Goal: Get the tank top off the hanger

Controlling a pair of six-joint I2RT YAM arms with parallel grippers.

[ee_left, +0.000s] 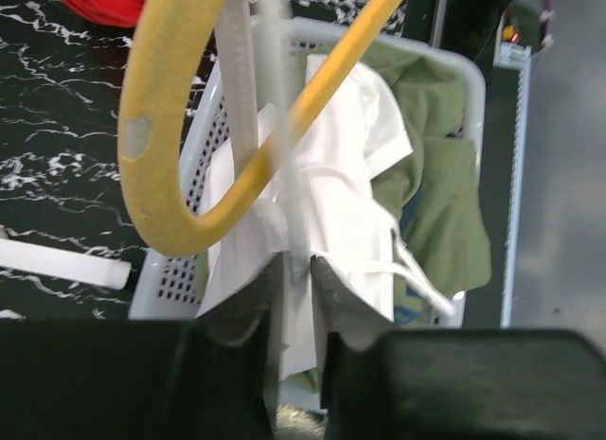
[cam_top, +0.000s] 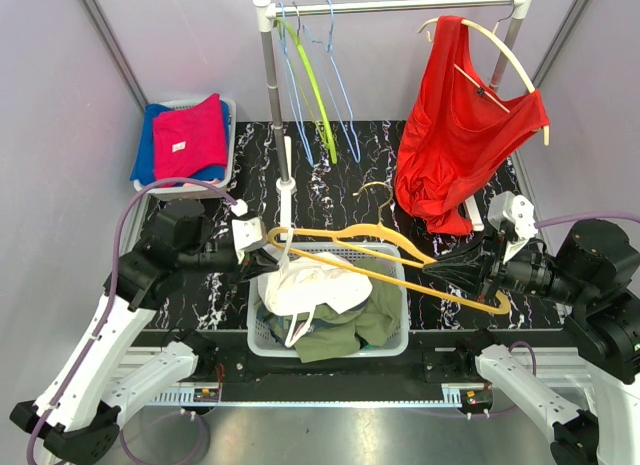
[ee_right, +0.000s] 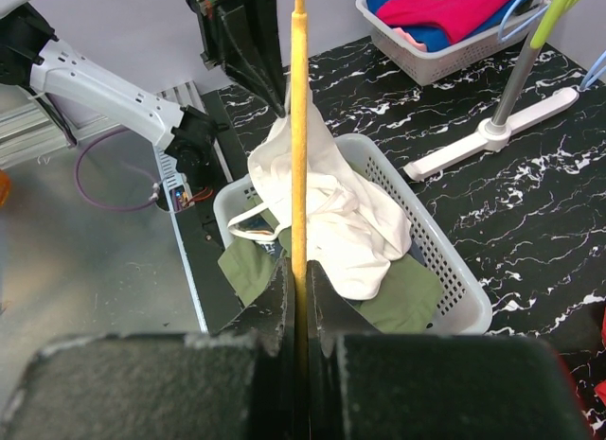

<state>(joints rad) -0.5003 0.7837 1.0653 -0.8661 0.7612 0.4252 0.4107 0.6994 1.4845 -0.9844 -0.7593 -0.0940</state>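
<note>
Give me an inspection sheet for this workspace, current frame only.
Surface: black marbled tabletop, rack base standing on it.
Job's things: white tank top slumped in the white basket, one strap rising to the yellow hanger.
Clutter: green garment in the same basket; red tank top hung on the rail; empty hangers beside it; rear bin of pink and blue clothes.
Grippers: left gripper jaws pinched on the strap; right gripper jaws shut on the hanger's shoulder.
Cables: purple cable looping over the left arm.
Surroundings: plain grey wall panels.
</note>
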